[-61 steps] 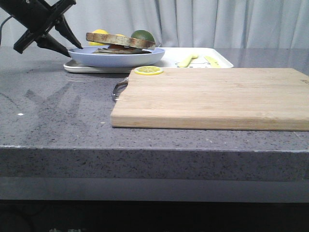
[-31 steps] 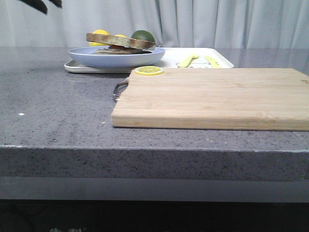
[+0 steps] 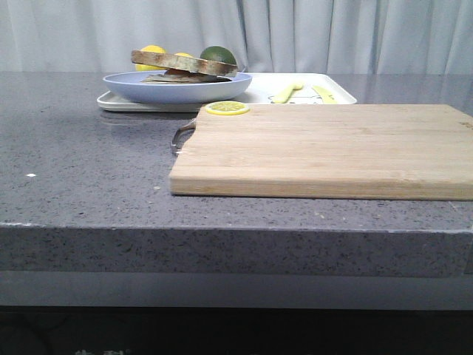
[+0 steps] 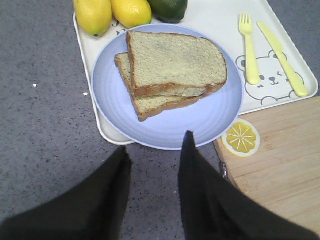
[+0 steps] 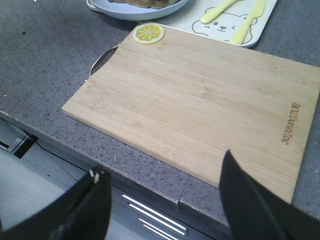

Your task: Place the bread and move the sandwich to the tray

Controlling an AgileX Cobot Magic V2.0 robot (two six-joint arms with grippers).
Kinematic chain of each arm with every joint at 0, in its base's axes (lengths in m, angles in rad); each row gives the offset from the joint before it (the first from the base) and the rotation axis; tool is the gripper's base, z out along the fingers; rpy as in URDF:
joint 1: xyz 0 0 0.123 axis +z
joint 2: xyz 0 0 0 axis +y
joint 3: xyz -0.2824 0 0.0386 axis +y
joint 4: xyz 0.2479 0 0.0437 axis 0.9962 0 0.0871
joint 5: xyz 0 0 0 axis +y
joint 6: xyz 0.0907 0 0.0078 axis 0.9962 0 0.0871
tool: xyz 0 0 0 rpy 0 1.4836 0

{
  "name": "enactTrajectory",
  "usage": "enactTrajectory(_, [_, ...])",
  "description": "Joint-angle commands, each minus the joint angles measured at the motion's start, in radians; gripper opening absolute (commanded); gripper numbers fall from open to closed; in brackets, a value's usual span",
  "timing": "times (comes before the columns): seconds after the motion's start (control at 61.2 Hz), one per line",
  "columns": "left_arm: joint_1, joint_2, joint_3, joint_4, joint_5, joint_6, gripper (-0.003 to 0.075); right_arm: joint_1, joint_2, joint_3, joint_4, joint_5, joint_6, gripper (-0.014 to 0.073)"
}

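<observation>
Two slices make up the sandwich, stacked on the round blue plate in the upper middle of the left wrist view. The top slice, the bread, lies skewed over the lower one, so a corner of the lower slice shows at its left and along its near edge. No egg shows between them. The plate sits on the tray, filling its left half and overhanging its near rim.

Also in the tray: two lemons and a dark green lime at the top edge of the frame, just beyond the plate, and a pale yellow fork and knife lying side by side at upper right, over a printed bear face.

A lemon slice rests on the corner of the wooden cutting board at lower right, close beside the plate's rim. In the front view the board fills the middle right of the grey surface, with tray and plate behind it at upper left.

The left gripper hangs over the surface just short of the plate, jaws apart and holding nothing. The right gripper hovers over the board's near edge, jaws spread wide and empty.
</observation>
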Motion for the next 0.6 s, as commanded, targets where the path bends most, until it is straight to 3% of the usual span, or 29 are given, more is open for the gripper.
enactTrajectory(0.0, [-0.028,-0.141,0.064,0.029,-0.114,0.005,0.0239,0.002,0.002,-0.024,0.001,-0.067,0.000,0.0486])
enactTrajectory(0.588, [-0.049,-0.764,0.804,0.049,-0.409,0.130,0.0239,0.002,0.002,-0.023,0.001,-0.077,0.000,0.0486])
